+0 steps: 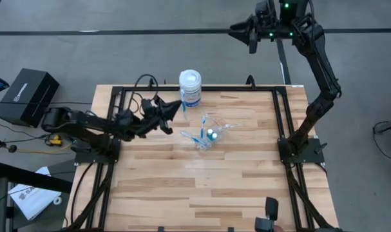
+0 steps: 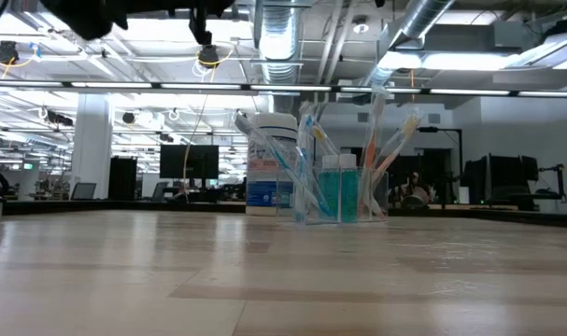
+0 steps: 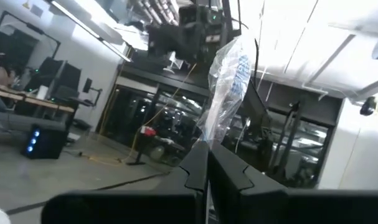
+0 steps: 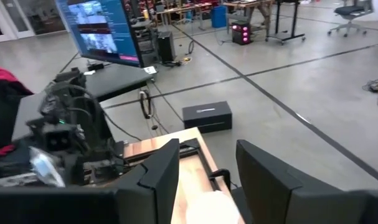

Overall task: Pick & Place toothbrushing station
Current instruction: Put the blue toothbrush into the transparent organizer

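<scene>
On the pale wooden plank table (image 1: 201, 180), the small see-through plastic holder (image 1: 211, 135) with blue-and-white toothbrushes (image 1: 201, 124) stands mid-table, near the white blue-labelled jar (image 1: 190, 87). Left gripper (image 1: 174, 106), raised beside the jar, pinches a clear plastic-wrapped toothbrush (image 3: 226, 81). Right gripper (image 1: 252, 37) hangs released beyond the far edge, above grey floor.

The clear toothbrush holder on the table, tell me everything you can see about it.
The clear holder is a small see-through plastic stand near the middle of the wooden table. It stands upright, with thin blue-and-white toothbrushes leaning out and two small white-capped cylinders inside. Neither pincer touches it.
</scene>
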`<state>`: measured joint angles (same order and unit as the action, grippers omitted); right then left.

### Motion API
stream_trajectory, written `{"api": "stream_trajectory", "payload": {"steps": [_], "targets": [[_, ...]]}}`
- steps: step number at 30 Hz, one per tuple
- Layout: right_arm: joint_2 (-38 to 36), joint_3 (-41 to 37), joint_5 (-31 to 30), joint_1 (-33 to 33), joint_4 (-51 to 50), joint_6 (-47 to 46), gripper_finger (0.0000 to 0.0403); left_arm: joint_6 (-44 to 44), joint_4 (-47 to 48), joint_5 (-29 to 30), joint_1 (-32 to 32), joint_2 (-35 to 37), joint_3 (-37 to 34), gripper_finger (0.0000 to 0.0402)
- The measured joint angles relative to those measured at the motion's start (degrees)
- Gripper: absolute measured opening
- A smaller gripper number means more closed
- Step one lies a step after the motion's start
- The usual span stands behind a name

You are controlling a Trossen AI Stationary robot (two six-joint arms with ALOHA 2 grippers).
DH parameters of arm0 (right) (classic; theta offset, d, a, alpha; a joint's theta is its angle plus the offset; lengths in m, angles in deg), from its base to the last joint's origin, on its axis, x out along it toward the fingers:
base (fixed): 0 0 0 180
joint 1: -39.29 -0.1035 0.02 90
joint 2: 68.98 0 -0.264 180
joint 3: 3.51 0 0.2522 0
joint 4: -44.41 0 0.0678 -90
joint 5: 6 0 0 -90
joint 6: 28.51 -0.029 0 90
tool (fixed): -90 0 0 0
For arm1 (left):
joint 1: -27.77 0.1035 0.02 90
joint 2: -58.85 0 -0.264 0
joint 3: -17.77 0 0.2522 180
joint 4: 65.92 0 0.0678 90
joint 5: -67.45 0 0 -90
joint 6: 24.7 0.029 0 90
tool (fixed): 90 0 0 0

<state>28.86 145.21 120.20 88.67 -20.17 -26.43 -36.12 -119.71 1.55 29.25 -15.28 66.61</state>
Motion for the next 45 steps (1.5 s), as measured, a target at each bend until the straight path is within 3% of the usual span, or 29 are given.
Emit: {"api": "stream_trajectory", "payload": {"steps": [8,13,31,45], "targets": [[0.0,0.0,-1.7,-3.5,0.6,-1.3,0.0147,-2.9,-16.5,-2.6,-0.8,-12.8,-1.4,0.0],[0.0,-0.3,-2.3,-5.2,0.3,-1.0,0.0144,-5.6,-22.1,-5.4,-0.8,-20.3,-1.4,0.0],[0.0,-0.3,-3.2,-7.5,0.3,4.4,0.0138,-5.5,-22.4,-9.7,-0.9,-31.9,-1.2,0.0],[0.0,-0.4,-3.2,-9.2,-1.2,6.7,0.0139,-6.4,-22.4,-13.5,-1.2,-40.9,6.0,0.0]]}}
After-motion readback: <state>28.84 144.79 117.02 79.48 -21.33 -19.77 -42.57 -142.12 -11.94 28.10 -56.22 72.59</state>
